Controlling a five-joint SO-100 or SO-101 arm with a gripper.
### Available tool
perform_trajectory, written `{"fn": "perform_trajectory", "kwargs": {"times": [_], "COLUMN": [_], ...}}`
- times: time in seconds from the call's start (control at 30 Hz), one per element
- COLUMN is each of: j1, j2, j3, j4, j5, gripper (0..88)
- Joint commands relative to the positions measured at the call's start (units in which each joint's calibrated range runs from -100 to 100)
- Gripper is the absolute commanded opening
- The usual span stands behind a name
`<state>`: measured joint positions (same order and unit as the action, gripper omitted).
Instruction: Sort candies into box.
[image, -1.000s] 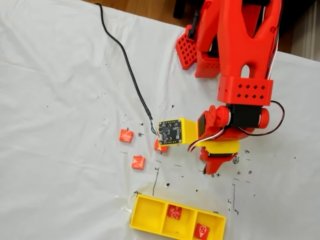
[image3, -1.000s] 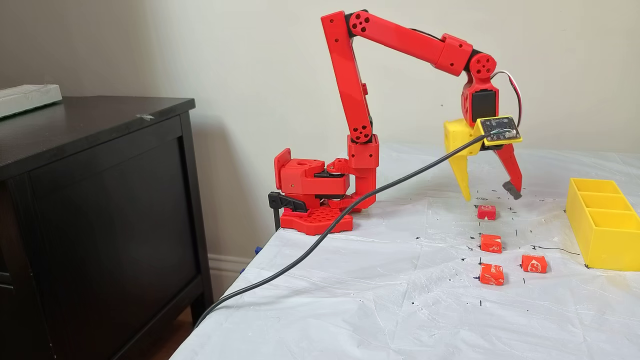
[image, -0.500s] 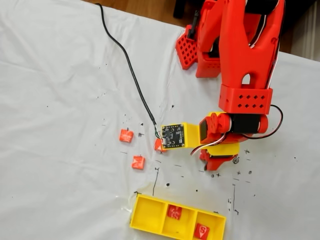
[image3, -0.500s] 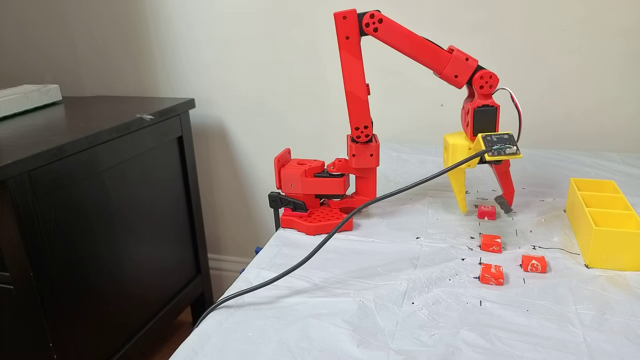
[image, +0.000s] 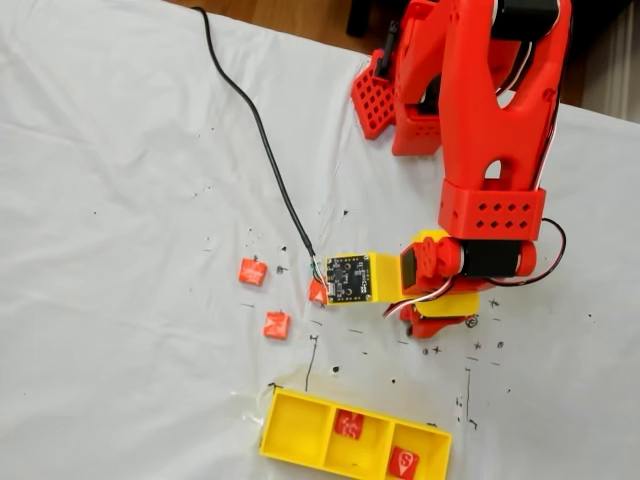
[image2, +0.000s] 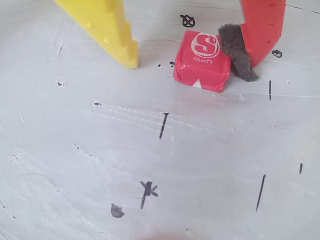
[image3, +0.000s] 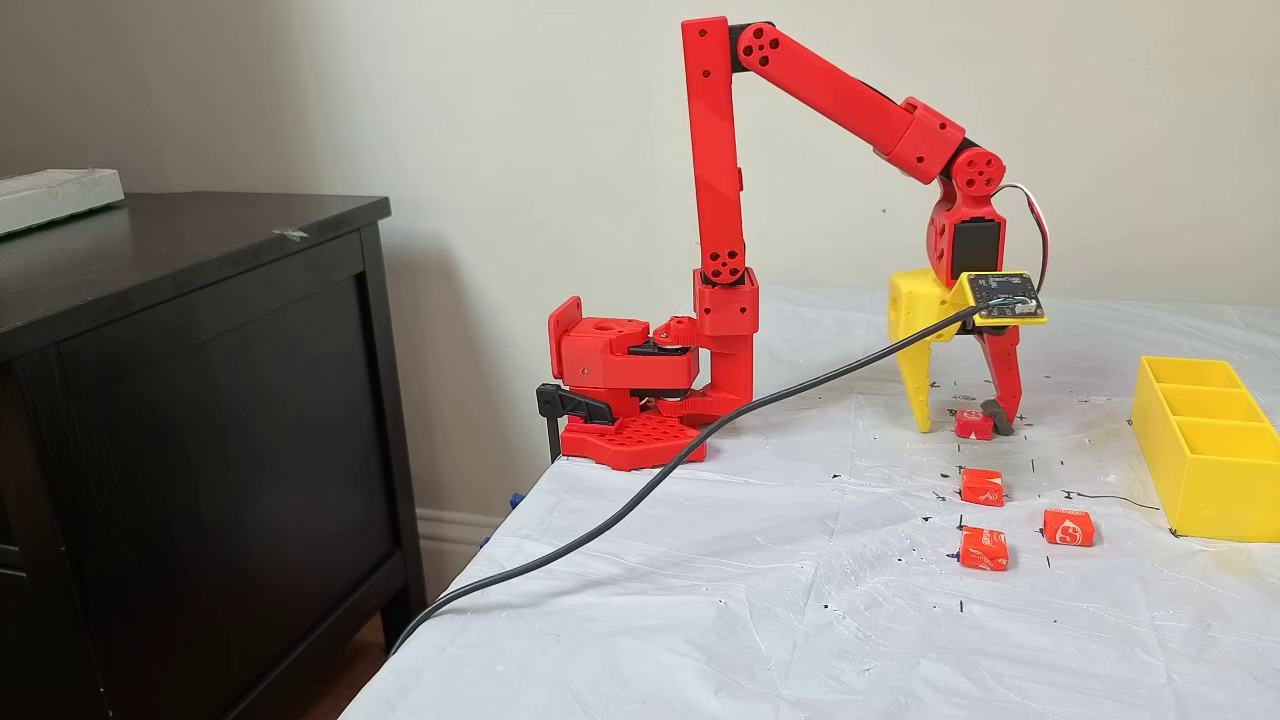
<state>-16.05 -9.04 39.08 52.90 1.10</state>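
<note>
Wrist view, nearest first: white table cover (image2: 150, 165) with ink ticks. Beyond it the gripper (image2: 192, 62) is down at the surface, jaws wide. The cherry candy (image2: 202, 61) sits between the fingers, off-centre: the grey pad (image2: 236, 52) on the red finger (image2: 261, 25) touches its right side, while the yellow finger (image2: 107, 27) stands apart on the left with bare cover between.

Step in hand, by my judgement: closing on this candy. To do it well, close slowly so the yellow finger sweeps in without tipping the piece, keep the tips at table height, and lift only once both faces are squeezed flat. The wrapper looks slick, so a corner pinch could let it squirt out. The candy is slightly rotated to the jaws; a small wrist turn would square it.

Side fixed view: three more candies lie on the cover nearer the camera, at (image3: 982, 487), (image3: 983, 548) and (image3: 1068, 527), apart from one another.

Farther right, the box (image3: 1195, 470), well apart from the gripper. In the top-down fixed view the box (image: 300, 445) shows three compartments: the left one empty, the middle holding one candy (image: 349, 423), the right holding one candy (image: 403, 462).
</note>
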Motion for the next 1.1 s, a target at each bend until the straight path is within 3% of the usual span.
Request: {"fn": "perform_trajectory", "kwargs": {"times": [0.0, 0.2, 0.63, 0.8, 1.07], "j1": [-0.3, 0.1, 0.9, 2.7, 8.3], "j2": [0.3, 0.1, -6.5, -13.2, -10.1], "j3": [-3.6, -5.4, -8.8, -17.5, -31.6], "j4": [-0.3, 0.8, 6.6, 13.4, 15.1], "j5": [-0.2, -0.3, -0.3, 0.1, 1.3], "gripper": [18.2, 4.0, 2.1, 1.1, 0.2]}}
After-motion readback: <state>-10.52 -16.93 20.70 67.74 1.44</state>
